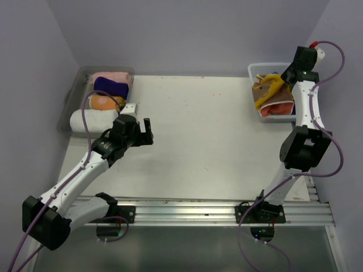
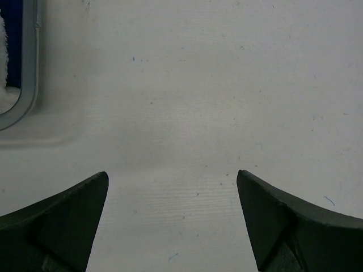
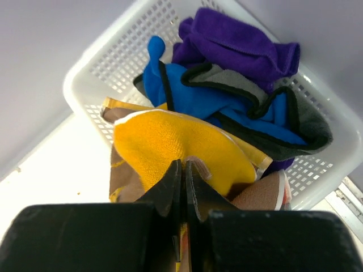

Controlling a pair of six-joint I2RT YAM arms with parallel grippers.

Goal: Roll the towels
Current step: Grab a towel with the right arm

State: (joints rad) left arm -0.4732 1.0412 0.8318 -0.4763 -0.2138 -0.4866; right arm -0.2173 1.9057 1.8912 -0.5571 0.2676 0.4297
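Basket: at the 2 o'clock corner of the table, heaped with loose, unrolled towels, evidently the supply pile.
Heap: yellow towel on top and nearest the arm. Blue towel and purple towel bunched behind it, toward 12 and 1 o'clock in the wrist view. Rust-brown towel at the near end of the basket.
Tray: at the 10 o'clock corner, packed side by side with pink roll, purple roll, orange roll and white roll. By the look of it, the place for finished work.
Right gripper: above the basket, jaws pinched tight on a fold of the yellow towel. Probably chosen as the topmost and easiest to pull free.
Left gripper: low over bare table just off the tray's 3 o'clock side, jaws spread wide, holding and touching nothing. Seemingly placed ready for the cloth's arrival.
Stage: judged as the fetch of the next towel, not yet lifted clear of the basket or spread for rolling.
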